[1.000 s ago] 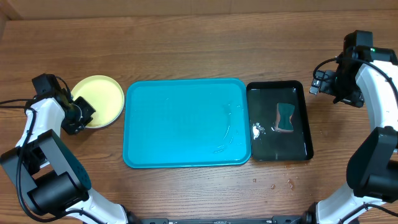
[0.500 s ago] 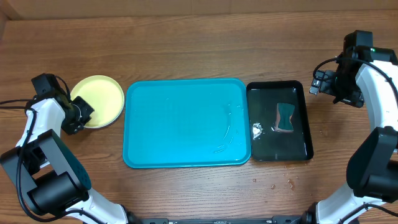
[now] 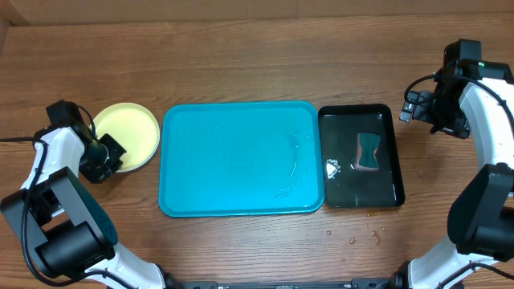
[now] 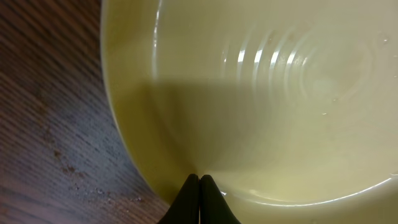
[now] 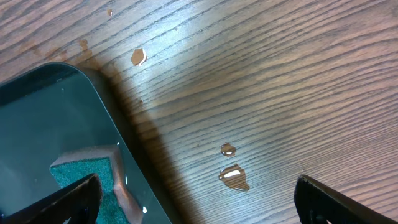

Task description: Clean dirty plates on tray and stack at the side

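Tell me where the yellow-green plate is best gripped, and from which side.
Probably the raised rim at its lower-left edge, approached from the left. The yellow-green plate lies flat and shallow on the table, so only the rim offers a pinch. The turquoise tray sits close on its right, and the left hand is at the plate's lower-left edge, fingers shut.

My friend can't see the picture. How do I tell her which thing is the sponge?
Find the big turquoise tray in the middle of the table; a smaller black tray sits just beside it, on the right arm's side. The sponge lies inside that black tray. It is a teal block with a brownish edge, much bigger than the tiny white scrap near it.
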`<state>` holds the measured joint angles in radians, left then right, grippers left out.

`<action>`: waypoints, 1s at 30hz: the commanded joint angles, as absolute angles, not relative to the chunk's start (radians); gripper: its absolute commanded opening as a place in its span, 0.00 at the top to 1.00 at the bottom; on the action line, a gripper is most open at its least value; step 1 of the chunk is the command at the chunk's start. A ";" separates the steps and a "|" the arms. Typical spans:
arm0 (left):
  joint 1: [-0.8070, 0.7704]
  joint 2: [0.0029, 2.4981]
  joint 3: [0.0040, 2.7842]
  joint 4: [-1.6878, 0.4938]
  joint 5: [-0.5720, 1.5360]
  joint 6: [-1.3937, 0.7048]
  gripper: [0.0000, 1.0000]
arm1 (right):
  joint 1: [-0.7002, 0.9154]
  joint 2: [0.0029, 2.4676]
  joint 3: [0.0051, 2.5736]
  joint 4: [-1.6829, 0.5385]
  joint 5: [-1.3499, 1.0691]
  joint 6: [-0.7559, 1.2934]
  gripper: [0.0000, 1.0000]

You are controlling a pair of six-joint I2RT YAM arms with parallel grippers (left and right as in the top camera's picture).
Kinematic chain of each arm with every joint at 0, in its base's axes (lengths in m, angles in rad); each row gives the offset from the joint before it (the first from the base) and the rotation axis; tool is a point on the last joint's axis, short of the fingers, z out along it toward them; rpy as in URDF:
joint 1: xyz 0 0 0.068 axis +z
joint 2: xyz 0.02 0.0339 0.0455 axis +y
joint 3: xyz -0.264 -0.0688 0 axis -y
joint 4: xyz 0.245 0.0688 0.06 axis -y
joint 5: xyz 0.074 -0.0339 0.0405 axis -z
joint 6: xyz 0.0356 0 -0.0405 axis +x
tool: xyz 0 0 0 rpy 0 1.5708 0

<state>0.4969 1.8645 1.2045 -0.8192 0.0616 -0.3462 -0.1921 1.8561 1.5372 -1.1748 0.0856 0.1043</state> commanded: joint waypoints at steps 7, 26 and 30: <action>0.498 1.841 1.214 -0.928 0.036 -0.371 0.96 | -0.198 1.842 1.549 -1.172 0.088 0.107 0.00; 0.380 1.679 1.463 -0.987 0.342 -0.179 0.32 | -0.198 1.842 1.549 -1.172 0.088 0.107 0.00; 0.297 1.680 1.460 -0.961 0.341 -0.180 0.03 | -0.198 1.842 1.549 -1.172 0.088 0.107 0.00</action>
<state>0.3489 1.6848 1.4525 -0.9649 0.2802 -0.2199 -0.1921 1.8561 1.5372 -1.1751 0.0853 0.1043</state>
